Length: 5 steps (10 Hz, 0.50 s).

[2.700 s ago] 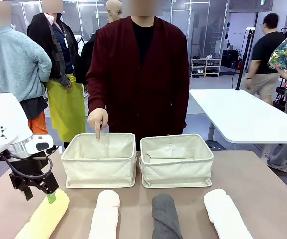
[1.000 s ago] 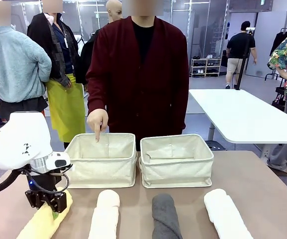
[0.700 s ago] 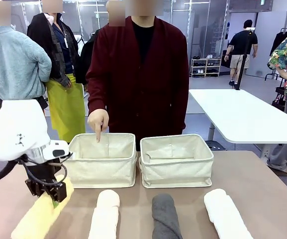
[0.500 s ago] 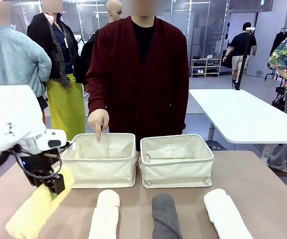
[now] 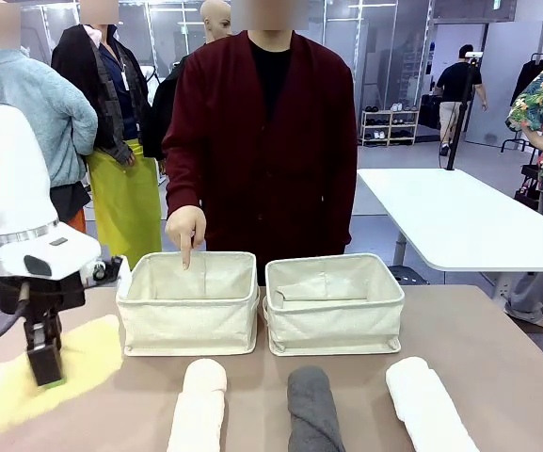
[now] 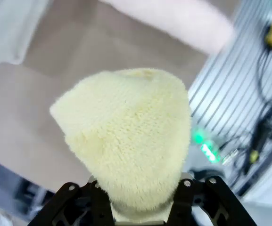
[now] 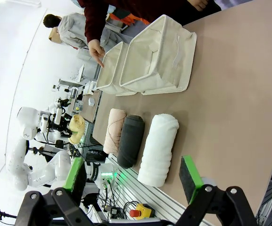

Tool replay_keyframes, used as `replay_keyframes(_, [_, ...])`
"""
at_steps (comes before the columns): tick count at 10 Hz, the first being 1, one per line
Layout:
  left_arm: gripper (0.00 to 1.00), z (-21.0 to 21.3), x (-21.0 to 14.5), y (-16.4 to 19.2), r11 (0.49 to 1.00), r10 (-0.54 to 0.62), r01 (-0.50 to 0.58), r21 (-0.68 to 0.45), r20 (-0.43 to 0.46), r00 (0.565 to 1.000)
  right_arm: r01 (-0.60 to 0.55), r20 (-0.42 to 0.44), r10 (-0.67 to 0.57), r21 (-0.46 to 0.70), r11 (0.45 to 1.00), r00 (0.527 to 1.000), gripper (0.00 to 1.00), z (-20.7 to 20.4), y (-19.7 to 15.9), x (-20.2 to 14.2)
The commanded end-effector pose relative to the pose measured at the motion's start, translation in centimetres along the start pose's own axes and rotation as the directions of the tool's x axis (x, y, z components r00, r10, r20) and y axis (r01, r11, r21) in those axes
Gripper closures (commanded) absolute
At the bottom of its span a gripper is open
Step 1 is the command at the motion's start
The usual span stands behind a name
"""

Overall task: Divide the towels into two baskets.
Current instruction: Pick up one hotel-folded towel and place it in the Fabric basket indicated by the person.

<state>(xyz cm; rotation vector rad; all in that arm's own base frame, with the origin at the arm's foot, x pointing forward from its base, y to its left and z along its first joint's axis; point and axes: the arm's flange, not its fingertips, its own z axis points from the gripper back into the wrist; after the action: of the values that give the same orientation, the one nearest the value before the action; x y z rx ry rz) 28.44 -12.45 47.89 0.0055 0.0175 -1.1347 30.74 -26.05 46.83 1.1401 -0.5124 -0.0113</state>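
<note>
None of the four towels was in a basket yet, so by my reading the sorting had barely begun. The left basket and the right basket, side by side in the middle of the front view, were both empty. A person's hand pointed a finger down over the left basket's far rim.

At the lower left, the left claw was clenched on the yellow towel, which looked raised off the desk and blurred. In the left wrist view its rounded end bulged out from between the black fingers at the bottom edge. The cream towel, grey towel and white towel lay in a row along the bottom, all three left to place. The right claw was released, its green pads wide apart with nothing between them.

The towels were plump rolled cylinders of fuzzy looped terry. The baskets were boxy cream canvas with soft, slightly creased walls and folded rims. The desk was smooth, matte brown.
</note>
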Motion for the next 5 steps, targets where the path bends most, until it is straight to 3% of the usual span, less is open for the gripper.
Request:
replay_keyframes(1, [0.81, -4.4, -3.3, -3.4, 0.968, -0.220, 0.237, 0.087, -0.171, 0.960, -0.015, -0.003, 0.015, 0.006, 1.000, 1.000, 0.00, 0.2, 0.2, -0.3])
replay_keyframes(2, [0.81, -4.3, -2.9, -3.6, 0.956, -0.268, 0.286, 0.072, -0.191, 0.944, -0.015, -0.003, 0.015, 0.006, 1.000, 1.000, 0.00, 0.2, 0.2, -0.3])
replay_keyframes(3, [0.81, -4.3, -2.9, -3.8, 0.953, -0.288, 0.298, 0.053, -0.145, 0.947, -0.015, -0.003, 0.015, 0.006, 1.000, 1.000, 0.00, 0.2, 0.2, -0.3])
replay_keyframes(4, [0.81, -4.1, -3.6, -3.5, 0.974, -0.224, 0.226, -0.035, 0.059, 0.973, -0.015, -0.003, 0.015, 0.006, 1.000, 1.000, 0.00, 0.2, 0.2, -0.3])
replay_keyframes(5, [0.81, -0.6, 0.4, -1.9, 0.963, -0.259, 0.268, 0.031, -0.174, 0.950, -0.015, -0.003, 0.015, 0.006, 1.000, 1.000, 0.00, 0.2, 0.2, -0.3])
